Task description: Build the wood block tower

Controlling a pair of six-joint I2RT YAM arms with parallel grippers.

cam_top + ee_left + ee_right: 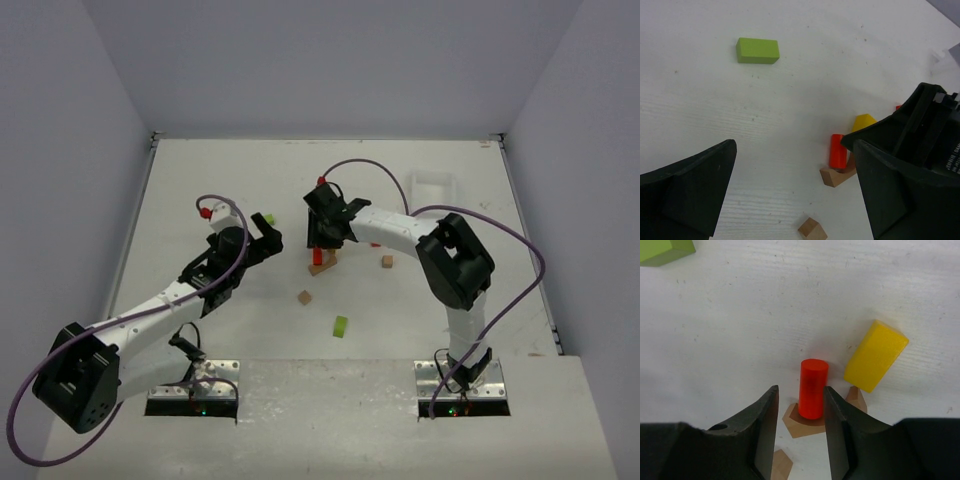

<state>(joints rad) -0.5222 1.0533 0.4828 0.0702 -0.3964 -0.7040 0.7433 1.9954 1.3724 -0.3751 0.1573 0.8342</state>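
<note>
A red cylinder [813, 387] stands upright on a brown arch-shaped block [802, 424]. A yellow block [875, 356] leans tilted over the arch's other end. My right gripper [800, 390] is open, its jaws on either side of the cylinder: the right jaw is very close and there is a gap at the left jaw. In the top view this small stack [321, 260] sits mid-table under the right gripper [325, 238]. My left gripper [268, 240] is open and empty, left of the stack. It faces the cylinder [837, 151] and arch [835, 176].
A green bar [268, 218] lies beyond the left gripper and shows in its view [758, 50]. Another green bar [341, 326], a brown cube [304, 297] and a second brown cube [387, 262] lie loose nearby. A white tray [432, 187] sits at the back right.
</note>
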